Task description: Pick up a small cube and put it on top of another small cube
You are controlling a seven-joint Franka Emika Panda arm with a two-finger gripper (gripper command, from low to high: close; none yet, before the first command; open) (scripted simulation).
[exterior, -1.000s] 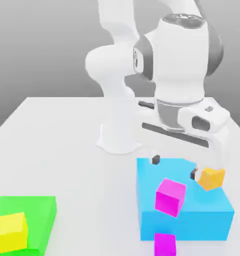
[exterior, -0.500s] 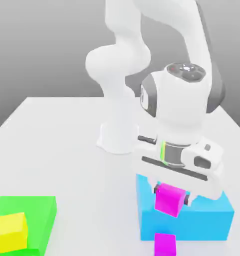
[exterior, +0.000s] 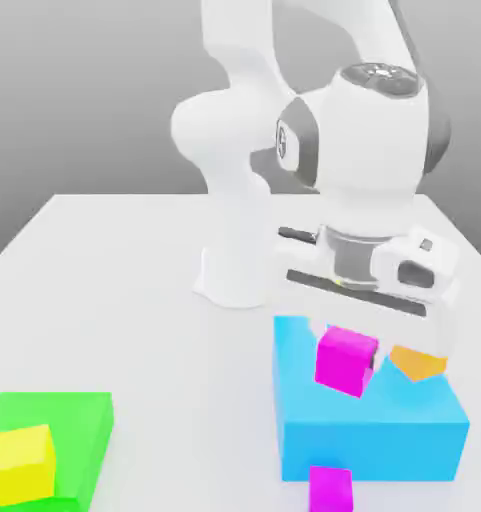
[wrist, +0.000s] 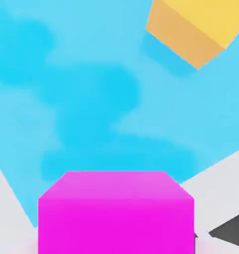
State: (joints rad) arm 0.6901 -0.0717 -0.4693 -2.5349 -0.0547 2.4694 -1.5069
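Claw (exterior: 347, 357) gripping the magenta cube (exterior: 345, 361), clear of the blue block (exterior: 369, 448); best keep it level, unhurried.

No readable text, label, brand, number or sign stands on anything in either the exterior view or the hand view
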